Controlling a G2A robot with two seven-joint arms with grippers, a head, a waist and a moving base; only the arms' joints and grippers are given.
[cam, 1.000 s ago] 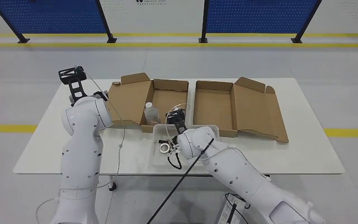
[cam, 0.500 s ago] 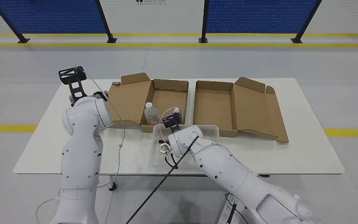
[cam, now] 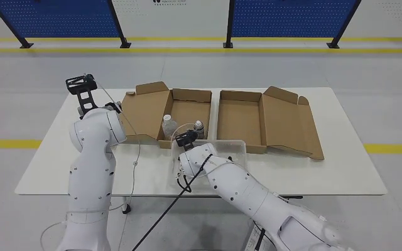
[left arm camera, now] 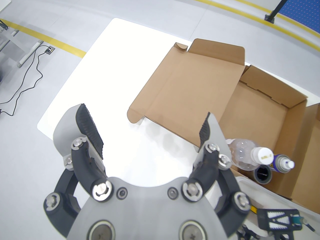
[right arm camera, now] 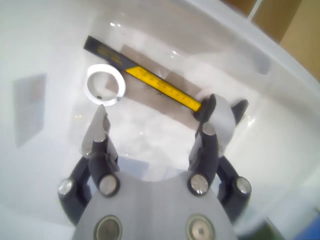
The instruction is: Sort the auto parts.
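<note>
Clear plastic bin (right arm camera: 225, 38) walls are seen around the right gripper (right arm camera: 156, 108), spread wide and empty beside a metal ring (right arm camera: 105, 68) and a yellow-and-black ruler (right arm camera: 150, 81), while the left gripper (left arm camera: 146, 116) is held open, empty, above the table (left arm camera: 125, 51).

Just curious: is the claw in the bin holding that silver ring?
No, the right gripper is open, and the metal ring lies loose ahead of it.

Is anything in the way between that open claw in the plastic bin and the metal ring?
Nothing visible. The right gripper hangs open over bare floor of the bin, the ring just past one fingertip. The yellow ruler lies beside the ring, not between.
</note>
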